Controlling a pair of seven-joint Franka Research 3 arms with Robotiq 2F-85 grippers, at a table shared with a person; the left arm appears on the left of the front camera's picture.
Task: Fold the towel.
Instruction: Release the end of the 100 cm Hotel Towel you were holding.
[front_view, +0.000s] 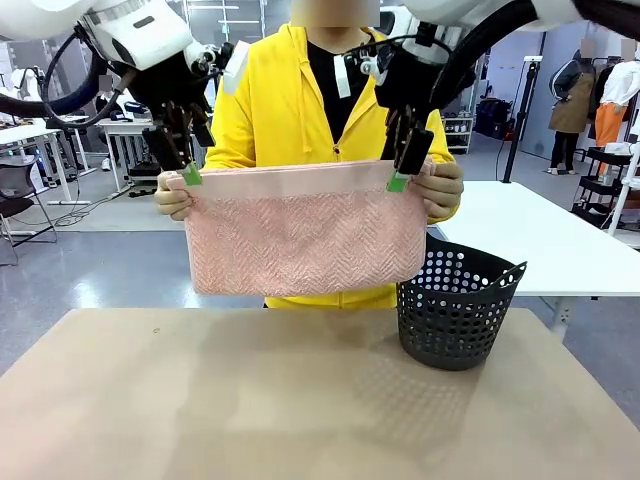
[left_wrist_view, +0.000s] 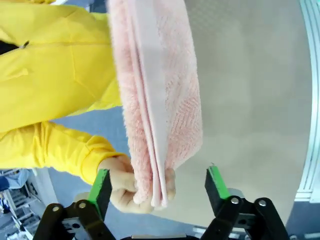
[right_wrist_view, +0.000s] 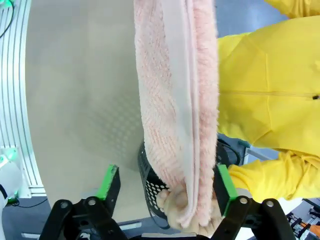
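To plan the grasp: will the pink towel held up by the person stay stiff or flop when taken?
Probably floppy: the towel hangs limp from the person's hands at its top corners. Likely light: fingertip pinches carry it. Its fluffy terry should not slip, but the folded layers may separate.

**Pink towel hangs between two wide green fingers**

The black right gripper (right_wrist_view: 167, 181) has its two green pads (right_wrist_view: 109, 181) spread far apart. The fluffy salmon-pink folded towel (right_wrist_view: 175, 100) hangs between them. It is close to one pad and well away from the other. A person's hand (right_wrist_view: 172, 207) pinches the towel's corner. A black plastic basket with holes (right_wrist_view: 150, 185) peeks out behind the towel. A bright yellow jacket (right_wrist_view: 265, 100) is on one side and the flat tan table (right_wrist_view: 80, 90) on the other.
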